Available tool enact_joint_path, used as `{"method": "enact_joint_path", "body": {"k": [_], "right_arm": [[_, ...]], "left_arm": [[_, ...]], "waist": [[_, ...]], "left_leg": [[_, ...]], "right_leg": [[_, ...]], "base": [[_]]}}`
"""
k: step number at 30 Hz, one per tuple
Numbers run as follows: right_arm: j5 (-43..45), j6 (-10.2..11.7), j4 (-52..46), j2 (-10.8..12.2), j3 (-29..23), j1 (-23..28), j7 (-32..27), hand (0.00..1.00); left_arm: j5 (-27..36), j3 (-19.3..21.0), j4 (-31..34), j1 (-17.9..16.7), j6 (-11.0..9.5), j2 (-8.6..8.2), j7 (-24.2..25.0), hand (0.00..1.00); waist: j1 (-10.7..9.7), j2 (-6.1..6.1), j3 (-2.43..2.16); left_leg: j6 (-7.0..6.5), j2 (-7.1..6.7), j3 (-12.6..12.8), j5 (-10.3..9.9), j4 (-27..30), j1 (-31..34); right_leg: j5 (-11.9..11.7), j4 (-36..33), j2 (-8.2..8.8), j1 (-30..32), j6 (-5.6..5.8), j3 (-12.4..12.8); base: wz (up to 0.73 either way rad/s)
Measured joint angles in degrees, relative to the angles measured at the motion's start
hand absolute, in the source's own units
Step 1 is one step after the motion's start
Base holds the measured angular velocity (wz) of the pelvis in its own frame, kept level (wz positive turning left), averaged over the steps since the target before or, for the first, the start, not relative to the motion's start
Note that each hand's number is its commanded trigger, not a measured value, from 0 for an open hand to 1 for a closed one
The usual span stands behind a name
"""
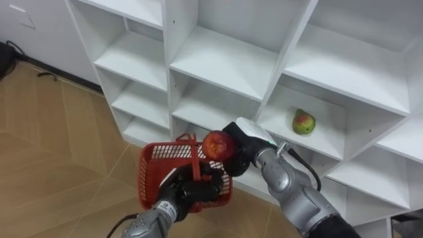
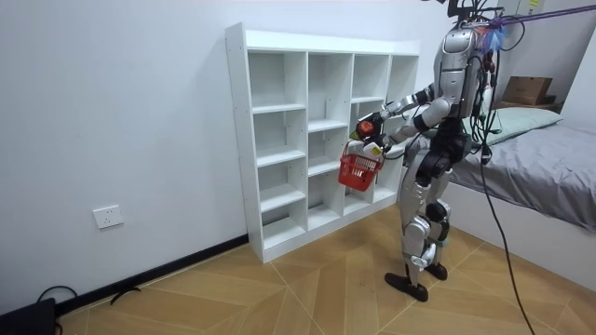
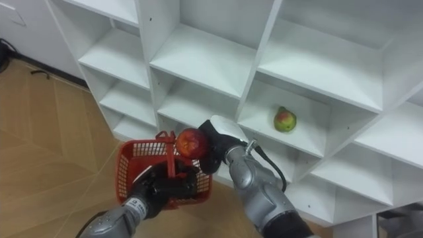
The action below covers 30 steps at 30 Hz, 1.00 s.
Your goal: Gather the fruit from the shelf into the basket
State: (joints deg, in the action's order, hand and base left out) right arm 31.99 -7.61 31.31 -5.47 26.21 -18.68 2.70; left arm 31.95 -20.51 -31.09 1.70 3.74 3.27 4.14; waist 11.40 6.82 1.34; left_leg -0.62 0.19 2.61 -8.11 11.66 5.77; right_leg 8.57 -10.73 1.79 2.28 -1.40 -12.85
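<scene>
My right hand [image 1: 241,147] [image 3: 217,143] is shut on a red apple [image 1: 217,145] [image 3: 192,141], held just above the right end of a red mesh basket [image 1: 158,170] [image 3: 137,165]. My left hand [image 1: 192,190] [image 3: 165,186] is shut on the basket's handle, holding it in front of the white shelf unit [image 1: 225,59] [image 3: 205,56]. A green and red fruit [image 1: 303,122] [image 3: 285,119] lies on a shelf to the right of my right hand. In the room view I stand facing the shelf unit [image 2: 307,130] with the basket [image 2: 358,170] and the apple [image 2: 366,127] before me.
Most shelf compartments hold nothing. Wood floor [image 1: 46,139] lies to the left below the shelves. In the room view a bed [image 2: 549,172] with a cardboard box [image 2: 526,90] stands behind me, and a wall socket [image 2: 108,217] is at the room view's left.
</scene>
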Motion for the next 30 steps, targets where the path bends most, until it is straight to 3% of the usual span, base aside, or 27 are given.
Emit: {"method": "enact_joint_path", "body": {"k": [9, 20, 30], "right_arm": [[0.9, -0.1, 0.0, 0.9, 0.0, -0.1, 0.1, 1.00], [2.1, -2.2, 0.0, 1.3, 0.2, -1.0, 2.2, 1.00], [2.5, -2.6, 0.0, 1.3, 0.1, -1.3, 3.2, 1.00]], "left_arm": [[0.0, 0.0, 0.0, 0.0, 0.0, -0.03, 0.0, 1.00], [0.0, -0.1, -0.1, 0.0, 0.0, -0.08, 0.0, 1.00], [0.0, -0.1, -0.1, 0.0, 0.1, -0.10, 0.0, 1.00]], "waist": [[0.0, 0.40, 0.28], [0.3, 1.10, 0.70], [0.4, 1.18, 0.74]], "left_leg": [[0.01, 0.00, 0.0, 0.0, 0.1, 0.5], [0.01, 0.05, 0.5, 0.0, -0.4, 0.6], [0.01, 0.05, 0.5, 0.0, -0.3, 0.6]], "right_leg": [[0.0, 0.1, -0.01, 0.4, 0.00, 0.0], [0.0, 0.1, -0.05, 0.9, 0.00, 0.0], [0.0, 0.1, -0.06, 0.8, 0.00, 0.0]], "base": [[0.00], [0.00], [0.00]]}}
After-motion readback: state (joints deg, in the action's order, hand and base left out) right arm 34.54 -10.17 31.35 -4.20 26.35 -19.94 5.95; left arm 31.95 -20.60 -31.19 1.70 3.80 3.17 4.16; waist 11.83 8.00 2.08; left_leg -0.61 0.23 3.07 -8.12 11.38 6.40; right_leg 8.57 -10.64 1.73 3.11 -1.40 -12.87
